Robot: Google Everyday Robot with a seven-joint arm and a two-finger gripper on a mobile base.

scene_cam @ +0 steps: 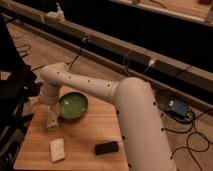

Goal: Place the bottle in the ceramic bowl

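Gripper (49,106) is hanging just left of the bowl (73,105), directly over the bottle (51,120), which is resting on the wooden bench (95,127) beside the bowl's rim. Whether it is clamping the bottle: cannot tell. Advising a mid-body grasp, since the slim white tube is looking smooth, then lifting clear of the glossy green rim.

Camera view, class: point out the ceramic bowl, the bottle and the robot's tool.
ceramic bowl (75,107): camera view, on its bare green inside.
bottle (51,122): camera view, on its white body, left of the bowl.
tool (50,109): camera view, at its tip, just above the bottle.
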